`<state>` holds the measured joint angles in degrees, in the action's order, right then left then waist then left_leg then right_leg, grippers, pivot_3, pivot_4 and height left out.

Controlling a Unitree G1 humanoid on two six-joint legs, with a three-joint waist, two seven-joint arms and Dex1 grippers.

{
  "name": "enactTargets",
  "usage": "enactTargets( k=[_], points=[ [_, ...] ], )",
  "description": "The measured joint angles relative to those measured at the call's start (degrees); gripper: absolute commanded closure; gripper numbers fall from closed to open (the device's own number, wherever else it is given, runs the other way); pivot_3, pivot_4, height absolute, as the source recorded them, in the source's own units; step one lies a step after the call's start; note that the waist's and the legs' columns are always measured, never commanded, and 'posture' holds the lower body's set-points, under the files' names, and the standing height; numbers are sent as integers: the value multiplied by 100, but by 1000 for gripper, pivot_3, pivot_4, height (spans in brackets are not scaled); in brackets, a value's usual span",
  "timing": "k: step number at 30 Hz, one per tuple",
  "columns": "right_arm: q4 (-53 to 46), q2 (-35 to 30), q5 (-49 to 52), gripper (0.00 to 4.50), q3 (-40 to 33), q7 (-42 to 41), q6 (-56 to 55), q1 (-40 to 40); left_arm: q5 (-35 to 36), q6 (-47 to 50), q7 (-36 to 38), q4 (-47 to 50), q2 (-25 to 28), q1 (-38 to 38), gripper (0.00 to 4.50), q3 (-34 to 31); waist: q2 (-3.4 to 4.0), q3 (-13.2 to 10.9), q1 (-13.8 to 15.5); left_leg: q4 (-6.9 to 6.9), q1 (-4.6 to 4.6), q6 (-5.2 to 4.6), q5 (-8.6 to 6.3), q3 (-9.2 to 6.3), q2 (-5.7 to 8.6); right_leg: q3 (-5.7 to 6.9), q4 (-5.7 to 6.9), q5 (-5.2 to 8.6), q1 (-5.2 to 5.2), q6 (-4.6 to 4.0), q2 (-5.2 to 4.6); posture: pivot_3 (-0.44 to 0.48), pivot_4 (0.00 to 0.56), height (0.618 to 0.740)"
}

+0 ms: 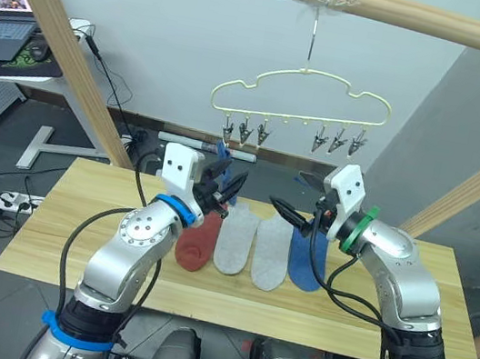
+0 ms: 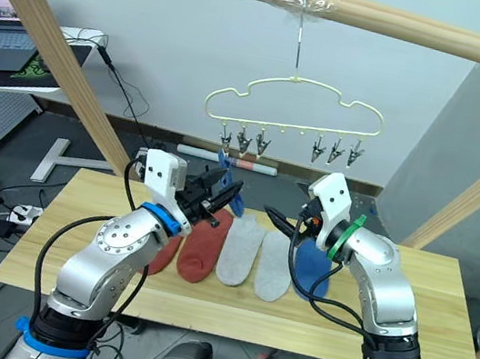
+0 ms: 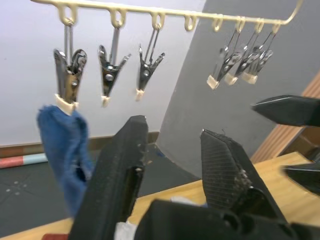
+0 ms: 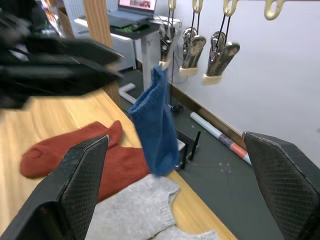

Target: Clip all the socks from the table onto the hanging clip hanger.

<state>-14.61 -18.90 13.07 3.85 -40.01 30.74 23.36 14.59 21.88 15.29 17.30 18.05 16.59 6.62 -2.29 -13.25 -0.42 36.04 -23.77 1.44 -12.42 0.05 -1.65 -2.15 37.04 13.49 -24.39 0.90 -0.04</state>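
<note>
With one blue sock (image 4: 156, 125) clipped on the clip hanger (image 1: 302, 98), left hand (image 3: 172, 165) and right hand (image 4: 180, 185) gape empty. Take next the rust-red sock (image 2: 203, 245) at 9 o'clock of the grey socks (image 2: 239, 251); grip its cuff.

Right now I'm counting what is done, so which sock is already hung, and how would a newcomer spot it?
Find the pale-yellow clip hanger hooked under the wooden pole. Its leftmost clip grips a blue sock that dangles above the table. It is the one sock hanging; the others lie flat.

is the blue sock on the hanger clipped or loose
Clipped. The blue sock hangs straight down from the end clip of the clip hanger, its top edge pinched; neither hand touches it.
</note>
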Motion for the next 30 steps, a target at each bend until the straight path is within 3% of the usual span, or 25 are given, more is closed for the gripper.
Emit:
enactTargets(
  k=[10, 30],
  points=[
    [-334, -309, 314, 0, -94, 146, 286, 157, -580, -1113, -378, -1840, -865, 742, 2464, -139, 0, 0, -28, 10, -4, -1, 1, 7, 6, -6, 0, -10, 1, 16, 24, -42, 209, 740],
    [-606, -487, 728, 0, -263, 466, 723, 306, -891, -2137, -593, -3666, -1271, 1787, 2464, -565, -1, 1, -142, 14, -7, -1, 1, 4, 4, -2, 4, -14, 2, 22, 33, -77, 209, 740]
  ],
)
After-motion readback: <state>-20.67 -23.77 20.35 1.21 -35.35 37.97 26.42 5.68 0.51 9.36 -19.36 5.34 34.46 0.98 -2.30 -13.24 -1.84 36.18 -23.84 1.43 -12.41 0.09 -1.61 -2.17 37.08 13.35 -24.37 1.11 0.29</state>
